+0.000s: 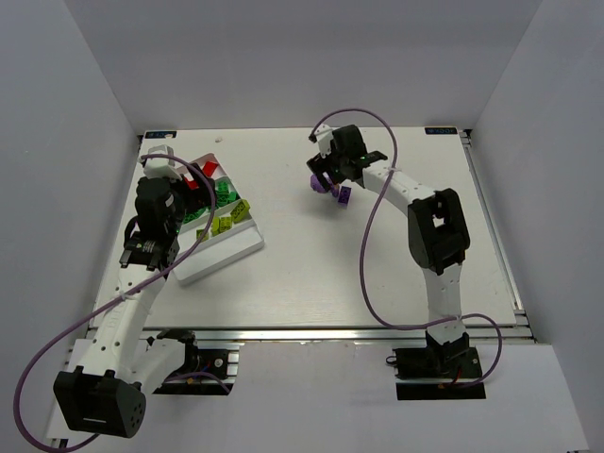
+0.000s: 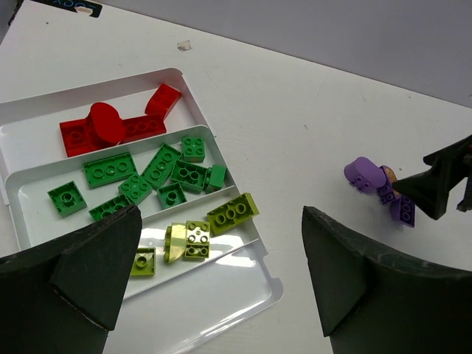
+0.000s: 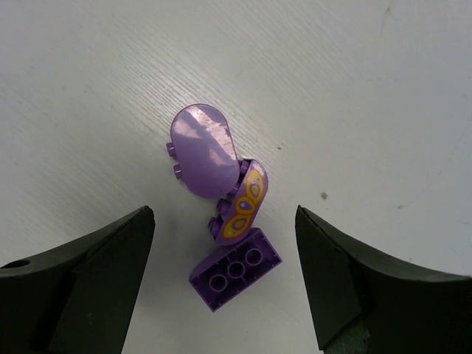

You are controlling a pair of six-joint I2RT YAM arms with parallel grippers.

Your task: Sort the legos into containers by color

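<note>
The white tray (image 1: 222, 257) lies at the left of the table. In the left wrist view its compartments (image 2: 206, 287) hold red legos (image 2: 110, 127), green legos (image 2: 151, 177) and yellow-green legos (image 2: 221, 217). The nearest compartment has nothing in it. My left gripper (image 2: 221, 214) hangs open above the tray's far end. Three purple legos lie loose on the table: a rounded one (image 3: 203, 151), a yellow-patterned one (image 3: 243, 203) and a brick turned upside down (image 3: 236, 276). My right gripper (image 3: 225, 221) hovers open over them, fingers on either side, holding nothing.
The purple legos (image 1: 332, 189) sit mid-table toward the back, right of the tray. White walls enclose the table on three sides. A purple cable (image 1: 373, 255) loops beside the right arm. A small scrap (image 2: 184, 45) lies beyond the tray.
</note>
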